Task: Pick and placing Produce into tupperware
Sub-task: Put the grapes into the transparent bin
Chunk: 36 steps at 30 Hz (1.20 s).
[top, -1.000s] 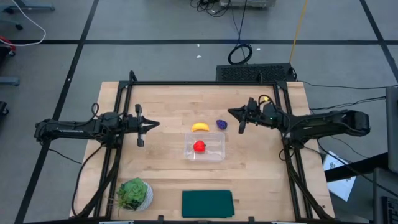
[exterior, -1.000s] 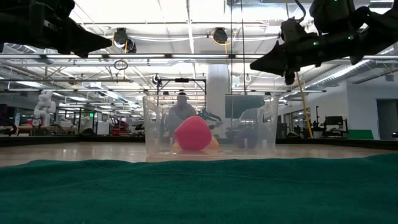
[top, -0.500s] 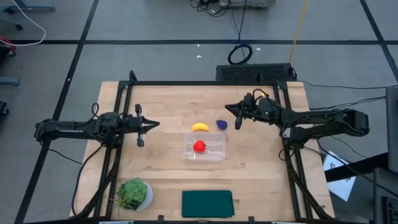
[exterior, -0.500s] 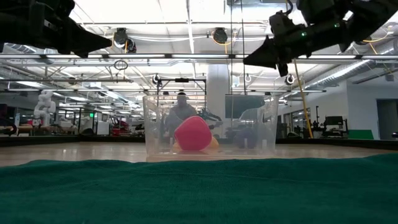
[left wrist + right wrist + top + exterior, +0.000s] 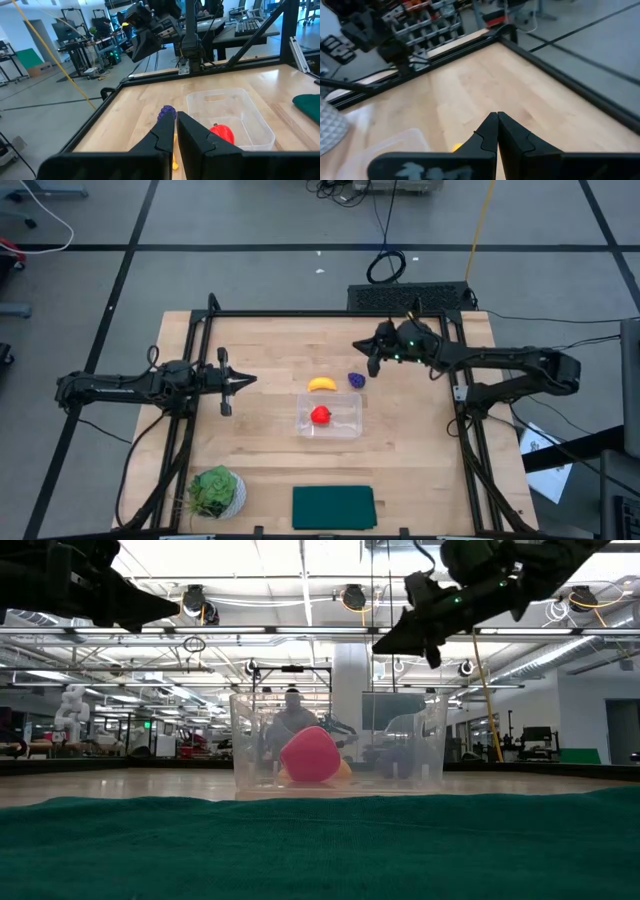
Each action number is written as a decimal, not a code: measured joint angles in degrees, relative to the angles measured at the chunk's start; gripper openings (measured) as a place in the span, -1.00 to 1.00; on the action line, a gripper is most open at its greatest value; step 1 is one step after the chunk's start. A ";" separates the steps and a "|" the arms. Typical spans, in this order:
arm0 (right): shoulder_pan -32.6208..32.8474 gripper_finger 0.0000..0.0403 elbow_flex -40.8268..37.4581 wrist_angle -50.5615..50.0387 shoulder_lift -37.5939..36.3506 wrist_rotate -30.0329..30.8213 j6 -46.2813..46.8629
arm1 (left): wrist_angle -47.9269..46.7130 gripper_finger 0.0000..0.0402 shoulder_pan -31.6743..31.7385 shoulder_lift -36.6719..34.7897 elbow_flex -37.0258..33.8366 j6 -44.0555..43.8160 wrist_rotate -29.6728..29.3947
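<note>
1. Hovering above the worktop [image 5: 260,350], my right fingers [image 5: 372,360] are pressed together, holding nothing, just beyond the grapes [image 5: 355,380] on the side away from the tub [image 5: 345,425].
2. My left fingers [image 5: 225,382] are also pressed together and empty, well off to the tub's left.
3. Inside the tub lies the red fruit [image 5: 320,415].
4. Just outside the tub's far edge sits the banana [image 5: 321,384], with the grapes beside it.

The clear tupperware [image 5: 331,416] holds the red fruit [image 5: 320,415] (banana [image 5: 321,384] and grape cluster [image 5: 356,380] lie just beside it).
</note>
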 joint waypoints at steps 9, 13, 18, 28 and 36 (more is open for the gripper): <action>-2.82 -1.00 9.56 -12.44 4.76 -1.84 -0.64 | -0.31 -0.87 0.00 0.00 0.02 -0.36 0.00; -3.87 -1.00 13.22 -17.24 6.71 -6.78 -0.64 | -0.39 -0.87 0.01 0.00 0.02 -0.25 0.00; -4.40 -1.00 17.42 -22.67 9.58 -8.77 -0.65 | -0.41 -0.87 0.01 0.00 0.02 -0.24 0.00; -4.38 -1.00 27.65 -35.32 16.76 -8.77 -3.28 | -1.03 -0.87 0.01 0.00 0.02 -0.04 -0.13; -4.43 -1.00 30.60 -43.32 17.68 -8.71 -3.23 | -1.77 -0.87 0.01 0.00 0.02 -0.02 -0.41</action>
